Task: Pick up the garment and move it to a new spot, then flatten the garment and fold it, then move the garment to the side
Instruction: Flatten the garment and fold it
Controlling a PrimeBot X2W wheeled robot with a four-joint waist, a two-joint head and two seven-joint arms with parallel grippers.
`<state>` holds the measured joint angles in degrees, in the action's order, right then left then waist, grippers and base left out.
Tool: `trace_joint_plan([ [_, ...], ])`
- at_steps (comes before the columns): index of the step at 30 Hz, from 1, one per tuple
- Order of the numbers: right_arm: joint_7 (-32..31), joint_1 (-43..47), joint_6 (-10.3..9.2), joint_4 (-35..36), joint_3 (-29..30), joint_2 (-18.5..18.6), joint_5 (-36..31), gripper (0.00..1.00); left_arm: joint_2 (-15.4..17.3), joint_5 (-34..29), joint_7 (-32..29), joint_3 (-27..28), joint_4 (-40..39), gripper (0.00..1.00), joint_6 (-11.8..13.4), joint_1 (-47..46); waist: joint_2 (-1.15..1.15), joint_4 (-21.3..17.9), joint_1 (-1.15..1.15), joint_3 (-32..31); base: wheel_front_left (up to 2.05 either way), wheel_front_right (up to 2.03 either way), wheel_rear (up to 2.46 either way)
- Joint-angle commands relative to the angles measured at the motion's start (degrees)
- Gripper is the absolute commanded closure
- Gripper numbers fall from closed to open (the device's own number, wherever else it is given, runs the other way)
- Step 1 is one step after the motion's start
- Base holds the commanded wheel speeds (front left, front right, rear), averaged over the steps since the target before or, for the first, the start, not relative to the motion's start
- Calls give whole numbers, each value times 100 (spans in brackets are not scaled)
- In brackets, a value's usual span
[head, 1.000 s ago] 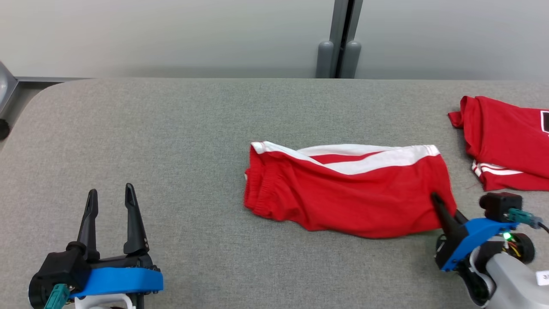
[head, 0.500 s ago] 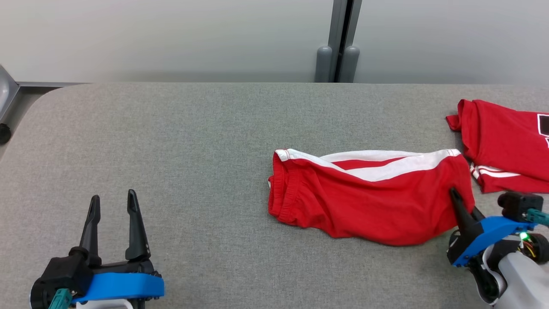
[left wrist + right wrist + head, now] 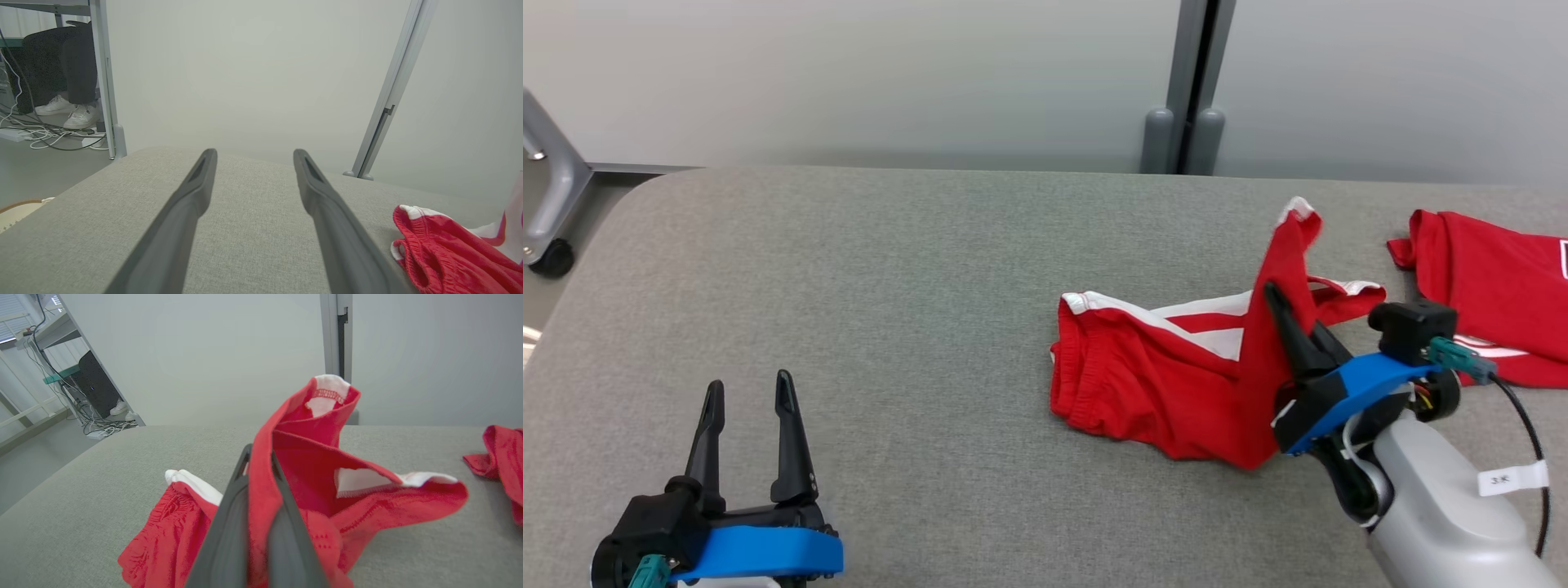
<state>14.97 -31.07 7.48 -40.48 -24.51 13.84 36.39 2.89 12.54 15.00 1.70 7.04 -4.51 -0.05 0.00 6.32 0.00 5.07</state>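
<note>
My right gripper point(image 3: 1290, 314), clamped on the red shorts point(image 3: 1143, 384), has now lifted their hem off the table point(image 3: 849, 286); left gripper point(image 3: 749, 388) idles wide, folding underway.

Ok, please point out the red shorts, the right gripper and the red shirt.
red shorts point(image 3: 1111, 376): head view, cloth near the waistband.
right gripper point(image 3: 1274, 296): head view, between its fingertips.
red shirt point(image 3: 1494, 269): head view, its red body.

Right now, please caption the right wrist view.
Right end effector pinches red shorts, one hem raised above grey table.
</note>
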Motion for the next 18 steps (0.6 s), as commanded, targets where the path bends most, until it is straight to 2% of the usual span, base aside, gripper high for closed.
trace_joint_plan([
  [1, 27, -47, 3, 21, -23, -31, -23, 100, -1, 8, 23, 1, -1, 0, 22, 55, 0, 21, 0, 1, 0, 0, 0],
  [7, 27, -195, 3, -73, -385, -273, -93, 100, -1, 54, 23, -77, 21, 0, 38, 79, 0, 267, 0, -41, 0, 0, 0],
  [18, -27, -314, 3, -787, -1377, -610, -20, 100, -1, 175, 23, -237, 1, 0, 103, -15, 0, 648, 0, 99, 0, 0, 0],
])
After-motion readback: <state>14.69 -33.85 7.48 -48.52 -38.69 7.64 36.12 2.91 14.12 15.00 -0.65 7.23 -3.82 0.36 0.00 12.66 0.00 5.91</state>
